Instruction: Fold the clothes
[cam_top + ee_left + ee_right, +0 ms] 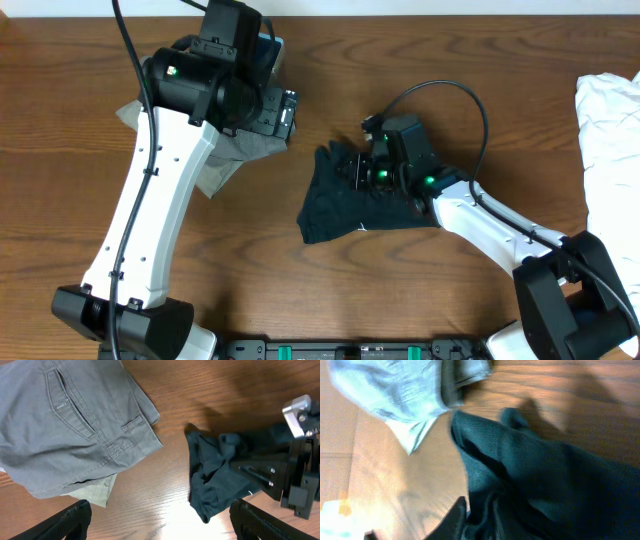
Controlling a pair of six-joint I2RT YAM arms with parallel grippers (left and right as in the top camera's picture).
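Observation:
A crumpled dark teal garment (350, 200) lies in the middle of the table. It also shows in the left wrist view (215, 480) and fills the right wrist view (545, 475). My right gripper (355, 168) is down on its upper edge and shut on bunched cloth. In the right wrist view both fingertips of this gripper (462, 520) show, close together at the bottom. My left gripper (160, 520) is wide open and empty above bare wood. It is between the dark garment and a folded grey pair of pants (70, 425).
The grey pants (235, 150) lie on a pale green cloth (95, 492) at the back left, partly under my left arm. A white garment (610, 130) lies at the right edge of the table.

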